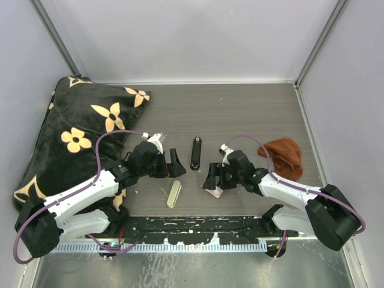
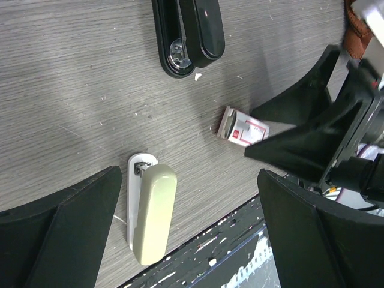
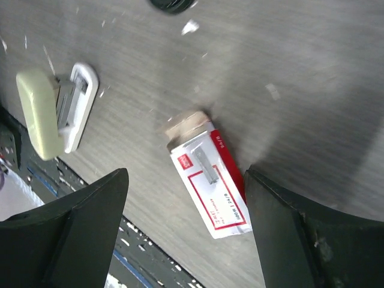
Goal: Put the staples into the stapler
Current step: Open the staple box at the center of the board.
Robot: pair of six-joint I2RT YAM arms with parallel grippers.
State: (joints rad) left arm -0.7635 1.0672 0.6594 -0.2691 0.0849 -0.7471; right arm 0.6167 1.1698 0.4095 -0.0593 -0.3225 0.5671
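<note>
1. Staples (image 2: 227,122) are sitting in the red-and-white box (image 3: 210,186) on the desk (image 3: 312,72), I am judging; a grey end is seemingly peeking out.
2. My right tool (image 3: 186,174) is hanging over the box, jaws wide, gripping nothing; my left tool (image 2: 191,174) is gaping wide too, empty.
3. I am expecting a light, stiff, easily snapped strip, so pinching its long sides is looking best.
4. Label print is blurring beyond reading.
</note>
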